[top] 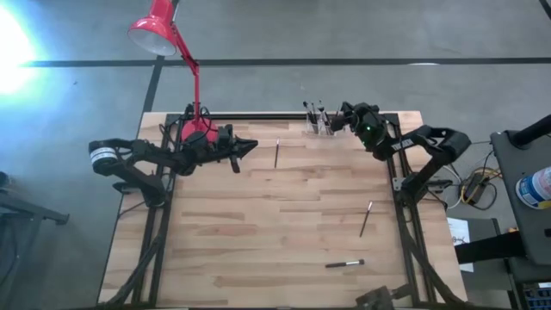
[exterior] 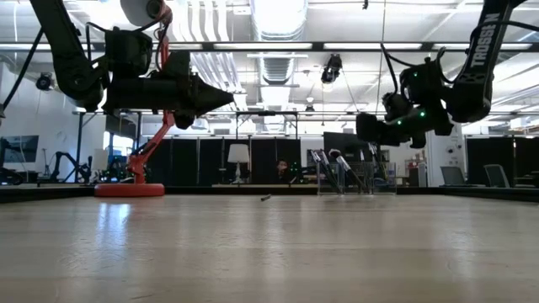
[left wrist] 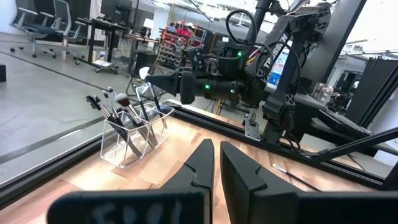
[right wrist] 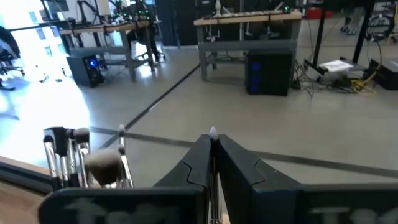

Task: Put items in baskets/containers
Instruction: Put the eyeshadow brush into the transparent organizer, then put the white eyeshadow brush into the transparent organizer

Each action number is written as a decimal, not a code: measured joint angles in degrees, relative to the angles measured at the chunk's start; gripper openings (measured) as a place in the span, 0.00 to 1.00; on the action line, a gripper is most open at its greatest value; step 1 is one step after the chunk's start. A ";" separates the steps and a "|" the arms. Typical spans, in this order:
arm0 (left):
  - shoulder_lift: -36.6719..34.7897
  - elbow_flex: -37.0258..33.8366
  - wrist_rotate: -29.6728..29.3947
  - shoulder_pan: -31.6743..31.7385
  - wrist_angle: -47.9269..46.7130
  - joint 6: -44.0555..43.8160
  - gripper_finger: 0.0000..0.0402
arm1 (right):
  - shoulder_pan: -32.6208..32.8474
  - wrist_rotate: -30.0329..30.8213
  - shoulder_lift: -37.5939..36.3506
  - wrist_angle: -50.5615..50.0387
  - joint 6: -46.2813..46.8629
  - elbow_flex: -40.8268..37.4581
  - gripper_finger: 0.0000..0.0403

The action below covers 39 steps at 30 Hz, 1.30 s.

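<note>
Clear organiser [top: 319, 127] just beside right hand [top: 343, 118].

You have open table [top: 258, 224] mid-board. Three loose brushes [top: 365, 219] lie scattered there. The red lamp [top: 197, 129] crowds the far-left corner.

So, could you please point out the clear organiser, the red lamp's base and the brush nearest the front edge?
clear organiser [left wrist: 134, 140], left wrist view, its front wall.
red lamp's base [exterior: 129, 189], low view, its flat foot.
brush [top: 344, 264], high view, mid-handle.
</note>
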 joint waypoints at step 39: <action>0.00 0.02 -0.04 -0.01 0.00 -0.22 0.05 | 29.88 17.13 -32.60 -62.87 20.41 1.92 0.02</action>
